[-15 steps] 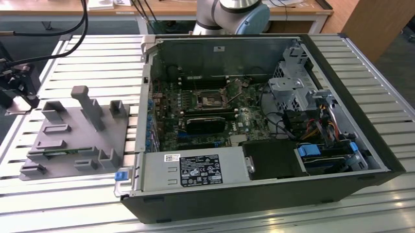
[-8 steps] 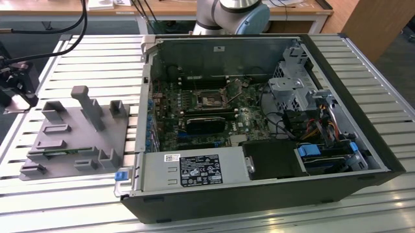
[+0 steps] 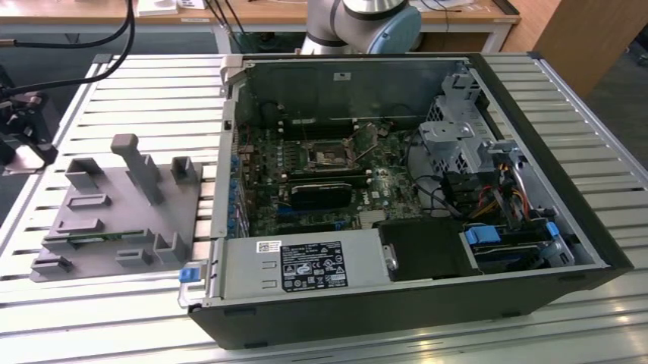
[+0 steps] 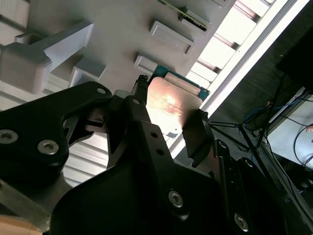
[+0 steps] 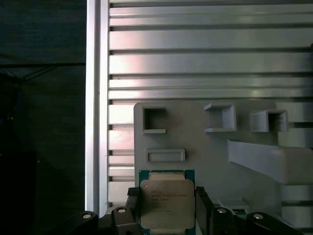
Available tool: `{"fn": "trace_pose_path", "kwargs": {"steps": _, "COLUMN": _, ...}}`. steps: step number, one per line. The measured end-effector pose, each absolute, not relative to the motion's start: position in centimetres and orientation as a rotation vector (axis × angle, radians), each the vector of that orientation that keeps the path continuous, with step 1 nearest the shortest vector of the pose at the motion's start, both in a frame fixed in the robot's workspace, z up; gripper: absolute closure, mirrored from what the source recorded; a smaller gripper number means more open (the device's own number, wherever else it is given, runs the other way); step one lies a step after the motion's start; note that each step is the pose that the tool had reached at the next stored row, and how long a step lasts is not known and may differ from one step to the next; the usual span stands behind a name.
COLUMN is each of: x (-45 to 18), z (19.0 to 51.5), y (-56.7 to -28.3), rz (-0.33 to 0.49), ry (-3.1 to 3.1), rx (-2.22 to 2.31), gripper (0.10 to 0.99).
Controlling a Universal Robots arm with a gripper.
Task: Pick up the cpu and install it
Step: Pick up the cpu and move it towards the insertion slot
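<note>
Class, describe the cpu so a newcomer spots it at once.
Start at the grey tray on the slatted table. At its edge, in the first wrist view, the gripper clamps the cpu. It is a flat square with a silvery top and green rim, unlike the tray's grey pockets.

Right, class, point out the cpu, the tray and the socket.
cpu (image 5: 167,203): first wrist view, its metal top.
tray (image 5: 205,147): first wrist view, bare flat surface.
socket (image 3: 331,157): exterior view, its middle.

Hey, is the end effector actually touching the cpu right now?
Touching. In the first wrist view the end effector has its fingers flush against two opposite edges of the cpu, with no gap on either side.
</note>
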State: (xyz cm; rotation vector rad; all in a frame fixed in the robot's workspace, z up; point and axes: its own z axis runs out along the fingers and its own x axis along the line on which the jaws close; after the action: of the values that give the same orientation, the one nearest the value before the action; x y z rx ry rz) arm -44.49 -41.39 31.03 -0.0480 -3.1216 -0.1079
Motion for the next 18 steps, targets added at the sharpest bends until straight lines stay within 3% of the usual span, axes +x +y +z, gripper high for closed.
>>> {"fn": "trace_pose_path", "kwargs": {"steps": 18, "x": -44.5, "z": 32.9, "y": -41.3, "rz": -0.108, "ry": -3.122, "rx": -0.048, "gripper": 0.549}}
